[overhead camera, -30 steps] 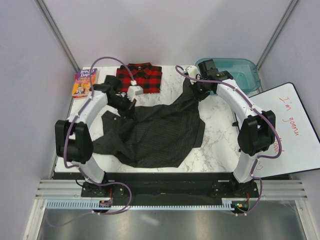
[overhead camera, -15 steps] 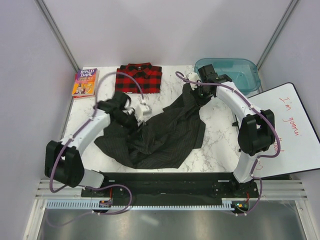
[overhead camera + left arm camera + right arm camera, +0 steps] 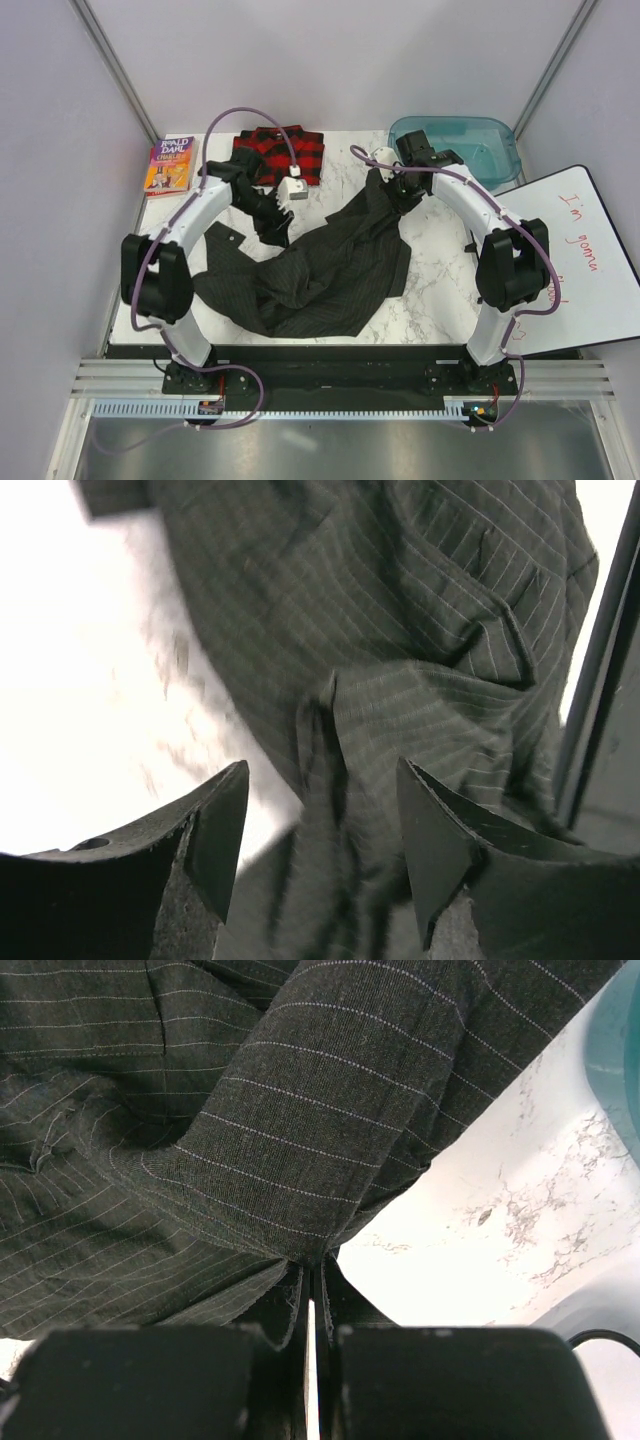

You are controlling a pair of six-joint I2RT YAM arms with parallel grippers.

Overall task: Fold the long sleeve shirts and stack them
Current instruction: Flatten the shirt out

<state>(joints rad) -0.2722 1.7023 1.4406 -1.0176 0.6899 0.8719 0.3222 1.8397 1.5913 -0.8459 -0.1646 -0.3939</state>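
Your right gripper (image 3: 312,1300) is pinched tight on a fold of the charcoal pinstriped shirt (image 3: 320,270) crumpled mid-table, your left gripper (image 3: 320,780) hangs over it with jaws apart, the plaid shirt (image 3: 310,150) lies folded at the far edge near a book (image 3: 169,165) reading "Roald Dahl", and the whiteboard (image 3: 590,250) reads "I'm gonna".

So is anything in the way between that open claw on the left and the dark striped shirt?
Nothing visible. The left gripper hangs open right over the dark pinstriped shirt, with a fold of its cloth showing between the jaws.
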